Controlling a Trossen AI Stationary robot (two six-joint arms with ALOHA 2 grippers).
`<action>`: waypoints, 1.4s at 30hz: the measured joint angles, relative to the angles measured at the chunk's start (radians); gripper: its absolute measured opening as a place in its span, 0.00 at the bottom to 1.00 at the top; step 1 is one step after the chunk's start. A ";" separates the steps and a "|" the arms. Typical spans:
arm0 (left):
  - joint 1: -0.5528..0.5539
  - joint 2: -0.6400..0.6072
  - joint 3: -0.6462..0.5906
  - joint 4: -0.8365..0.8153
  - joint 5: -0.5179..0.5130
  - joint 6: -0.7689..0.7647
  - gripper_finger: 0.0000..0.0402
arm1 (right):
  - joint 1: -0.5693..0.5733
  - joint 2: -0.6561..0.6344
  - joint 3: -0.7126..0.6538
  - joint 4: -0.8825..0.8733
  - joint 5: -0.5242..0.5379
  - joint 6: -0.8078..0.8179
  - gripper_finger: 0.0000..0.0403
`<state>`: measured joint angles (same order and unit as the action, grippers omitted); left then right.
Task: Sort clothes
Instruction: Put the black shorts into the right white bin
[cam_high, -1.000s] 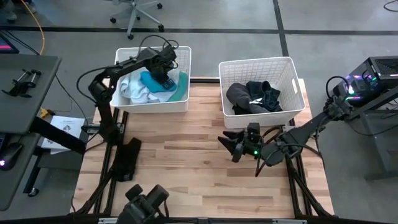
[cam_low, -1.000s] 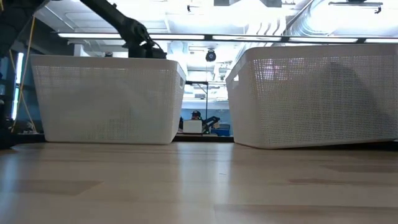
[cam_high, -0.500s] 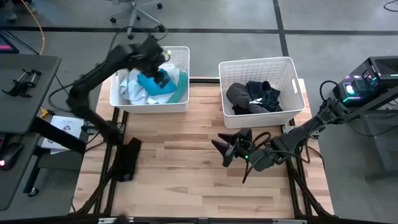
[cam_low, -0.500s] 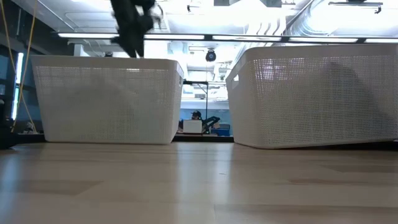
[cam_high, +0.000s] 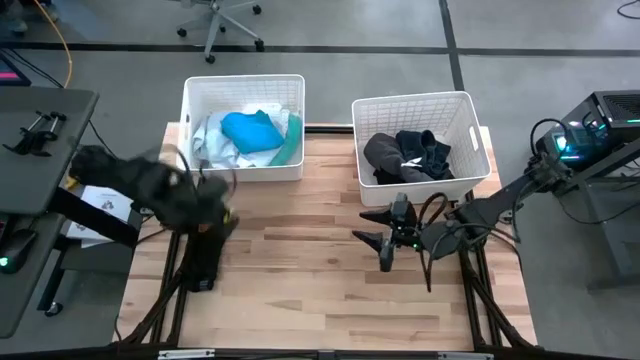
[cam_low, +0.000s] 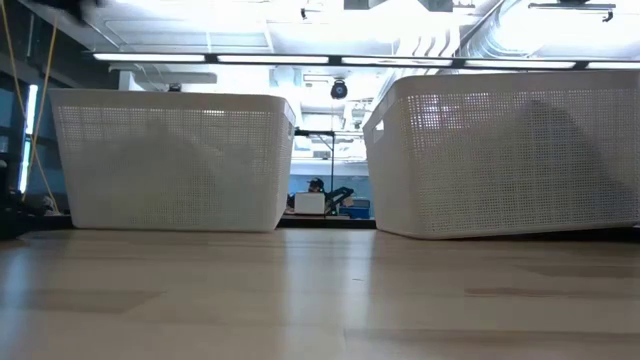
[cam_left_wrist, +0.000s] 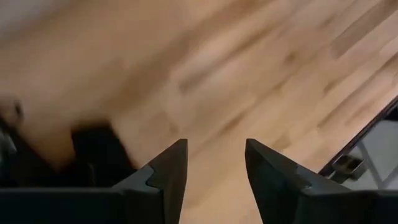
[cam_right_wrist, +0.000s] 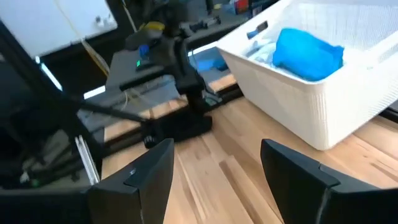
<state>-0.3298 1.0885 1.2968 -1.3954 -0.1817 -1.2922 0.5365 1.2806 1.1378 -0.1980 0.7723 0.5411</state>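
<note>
Most of the clothes lie in two white baskets at the table's far edge. The left basket (cam_high: 243, 80) holds a bright blue garment (cam_high: 250, 130) on top of teal and white ones. The right basket (cam_high: 410, 98) holds dark grey and black garments (cam_high: 405, 155). My left gripper (cam_left_wrist: 214, 168) is open over bare wood near the table's left edge; it shows as a blur in the high view (cam_high: 185, 200), with nothing between its fingers. My right gripper (cam_right_wrist: 217, 168) hangs open and empty above the table in front of the right basket (cam_high: 370, 228), pointing toward the left basket.
A black garment (cam_high: 205, 255) at the left arm's foot lies on the table's left side. Bare wood (cam_high: 300, 270) stretches between the arms and in front of both baskets. In the low view the two baskets (cam_low: 170, 160) (cam_low: 510, 155) stand side by side with a gap between them.
My left gripper has risen out of the left basket and swung fast toward the table's left near side, leaving the bright blue garment on top of the pile. My right gripper has rolled about its own line and stayed roughly in place.
</note>
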 joint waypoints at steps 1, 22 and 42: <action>-0.063 0.002 -0.037 0.008 0.000 -0.085 0.36 | 0.000 -0.009 0.000 -0.026 -0.009 0.000 0.56; -0.303 0.347 -0.666 0.466 0.284 -0.235 0.32 | -0.008 -0.031 0.000 -0.034 -0.015 0.115 0.56; -0.067 0.157 -0.425 1.140 0.050 0.448 0.00 | -0.035 0.009 0.000 -0.129 -0.166 0.177 0.56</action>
<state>-0.3973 1.2456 0.8721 -0.2555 -0.1322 -0.8442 0.5015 1.2892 1.1378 -0.3265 0.6060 0.7182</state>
